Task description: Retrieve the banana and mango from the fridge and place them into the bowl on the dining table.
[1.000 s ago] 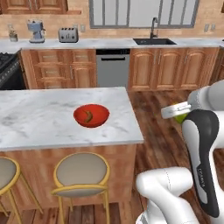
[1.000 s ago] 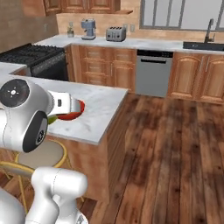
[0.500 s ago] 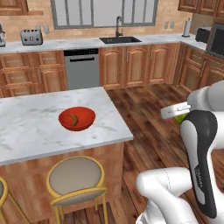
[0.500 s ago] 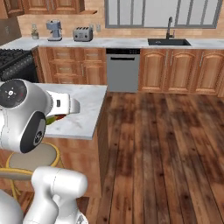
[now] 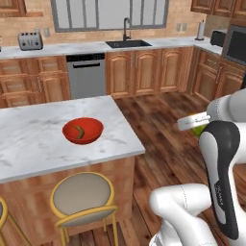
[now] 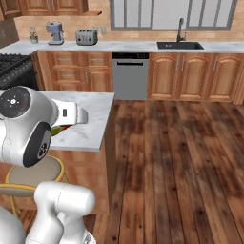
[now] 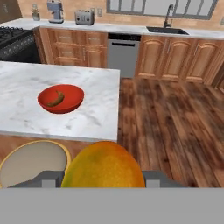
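End effector (image 7: 103, 183) grips the mango (image 7: 104, 166); stool (image 7: 33, 162) (beneath) fronts the dining table (image 7: 94, 116).

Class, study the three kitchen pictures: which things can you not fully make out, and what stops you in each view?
- Mango: lower part cut by the hand view's bottom band; in the left base view the arm hides most of it.
- Pincer fingertips: partly cut off by the bottom band in the hand view.
- Bowl: mostly hidden by the arm in the right base view.
- Banana: too small for detail.

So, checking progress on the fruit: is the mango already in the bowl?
No, the mango sits in the hand, and the bowl holds the banana.
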